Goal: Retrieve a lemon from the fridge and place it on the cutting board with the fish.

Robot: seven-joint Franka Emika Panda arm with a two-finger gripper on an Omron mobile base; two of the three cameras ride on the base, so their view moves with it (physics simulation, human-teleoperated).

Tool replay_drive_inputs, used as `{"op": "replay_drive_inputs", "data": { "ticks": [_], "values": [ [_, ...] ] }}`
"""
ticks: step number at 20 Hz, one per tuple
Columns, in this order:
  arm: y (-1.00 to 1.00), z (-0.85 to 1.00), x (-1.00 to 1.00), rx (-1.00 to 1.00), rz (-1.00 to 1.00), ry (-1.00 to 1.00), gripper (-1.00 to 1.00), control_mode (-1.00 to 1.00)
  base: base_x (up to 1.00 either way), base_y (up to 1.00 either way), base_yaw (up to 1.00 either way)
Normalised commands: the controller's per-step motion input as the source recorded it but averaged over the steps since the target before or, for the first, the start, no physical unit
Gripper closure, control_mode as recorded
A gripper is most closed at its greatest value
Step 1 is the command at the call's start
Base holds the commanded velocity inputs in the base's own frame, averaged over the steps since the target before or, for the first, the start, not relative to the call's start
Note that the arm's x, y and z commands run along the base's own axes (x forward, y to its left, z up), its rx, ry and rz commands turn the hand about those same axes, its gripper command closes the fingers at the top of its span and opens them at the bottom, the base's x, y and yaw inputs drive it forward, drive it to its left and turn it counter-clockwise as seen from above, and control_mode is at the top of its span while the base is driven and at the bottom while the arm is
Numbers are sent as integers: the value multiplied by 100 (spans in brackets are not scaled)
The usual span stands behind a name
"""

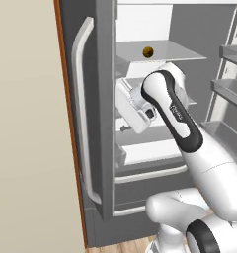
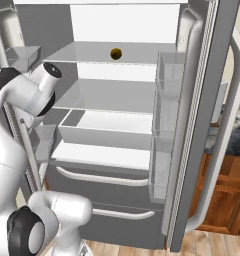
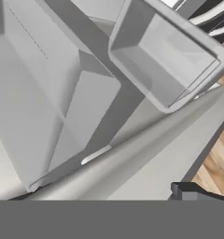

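The pincer's jaws are hard to make out: in the left base view the white hand (image 1: 135,106) is turned away into the fridge (image 1: 103,99) and just one dark finger tip shows past its lower left edge, so whether the pincer stands wide or narrow I cannot tell, and nothing can be seen held in it. In the hand view just one dark finger tip (image 3: 188,191) shows at the lower right, cut by the bottom edge, in front of grey sloping fridge walls, a clear door bin (image 3: 167,56) and a strip of wooden floor (image 3: 219,168). The lemon (image 2: 116,53) sits small and dull yellow on the upper clear shelf (image 2: 92,52), toward the front, well apart from the hand; the same fruit shows above the arm from the left side (image 1: 148,51). The arm rises from the base, bends at a dark elbow and reaches into the open fridge at the level of the middle shelves, below the lemon's shelf. The long white handle (image 1: 81,113) of the left door stands beside it, clear of the arm.
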Motion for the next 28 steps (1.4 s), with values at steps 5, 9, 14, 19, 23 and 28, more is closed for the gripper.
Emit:
{"op": "replay_drive_inputs", "data": {
  "ticks": [5,9,14,19,23,28],
  "values": [
    [43,0,0,0,-2,0,-100,-100,0,0,0],
    [43,0,0,0,-3,0,-100,-100,0,0,0],
    [25,0,0,0,-3,0,-100,-100,0,0,0],
    [18,0,0,0,-3,0,-100,-100,0,0,0],
    [18,0,0,0,-2,0,-100,-100,0,0,0],
    [17,0,0,0,-2,0,-100,-100,0,0,0]
  ]
}}
